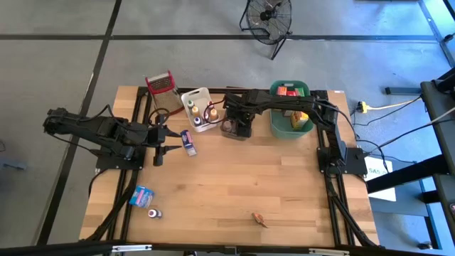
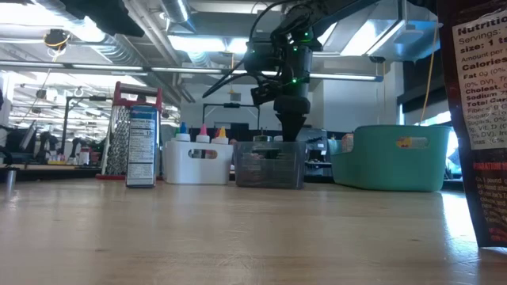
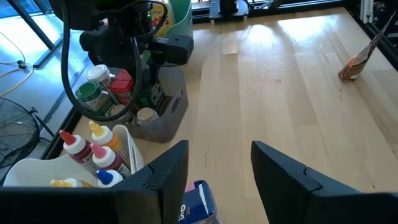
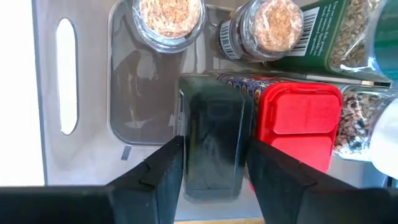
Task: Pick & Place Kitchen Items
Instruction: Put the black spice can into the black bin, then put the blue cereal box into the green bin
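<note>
My right gripper points down into the grey tub, which holds several spice jars. In the right wrist view its fingers flank a dark-capped jar beside a red-capped jar. My left gripper hovers open at the table's left. Just past its fingertips a small blue box stands upright on the table. A blue packet, a tiny bottle and a brown packet lie on the near part of the table. My right gripper pinches the dark-capped jar between its two fingers, one on each side of the cap, coming from above and pointing down. The jar is upright inside the grey tub among the other jars. Its base is hidden.
A white tub with squeeze bottles stands left of the grey tub. A green tub with boxes stands to its right. A metal grater stands at the far left corner. Bare wood fills the middle. A dark packet looms beside the low camera.
</note>
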`<control>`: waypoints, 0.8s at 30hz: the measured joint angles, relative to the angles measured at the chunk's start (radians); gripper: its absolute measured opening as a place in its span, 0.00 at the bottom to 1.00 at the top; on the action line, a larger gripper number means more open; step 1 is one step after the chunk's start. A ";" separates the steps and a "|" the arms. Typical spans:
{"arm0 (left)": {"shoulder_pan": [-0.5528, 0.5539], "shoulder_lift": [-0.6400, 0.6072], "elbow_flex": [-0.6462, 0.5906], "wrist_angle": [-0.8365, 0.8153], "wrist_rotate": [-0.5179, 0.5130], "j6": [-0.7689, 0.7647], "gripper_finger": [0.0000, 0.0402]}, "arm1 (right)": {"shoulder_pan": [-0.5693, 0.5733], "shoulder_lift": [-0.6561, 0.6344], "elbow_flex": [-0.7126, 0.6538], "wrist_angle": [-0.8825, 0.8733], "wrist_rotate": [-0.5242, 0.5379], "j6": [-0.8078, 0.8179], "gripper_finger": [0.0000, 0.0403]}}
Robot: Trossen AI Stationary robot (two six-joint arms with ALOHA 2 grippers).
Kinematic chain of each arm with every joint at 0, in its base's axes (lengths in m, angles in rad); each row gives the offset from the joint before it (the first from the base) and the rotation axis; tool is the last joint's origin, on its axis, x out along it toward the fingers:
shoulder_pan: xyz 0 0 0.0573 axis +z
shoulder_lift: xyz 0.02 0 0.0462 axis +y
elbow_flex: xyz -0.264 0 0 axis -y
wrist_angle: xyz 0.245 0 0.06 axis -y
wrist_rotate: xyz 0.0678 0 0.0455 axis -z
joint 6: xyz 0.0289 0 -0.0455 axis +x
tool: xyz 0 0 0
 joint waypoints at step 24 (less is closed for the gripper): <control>0.000 0.000 0.000 -0.008 0.000 -0.018 0.42 | 0.006 -0.001 0.047 -0.020 0.001 0.180 0.73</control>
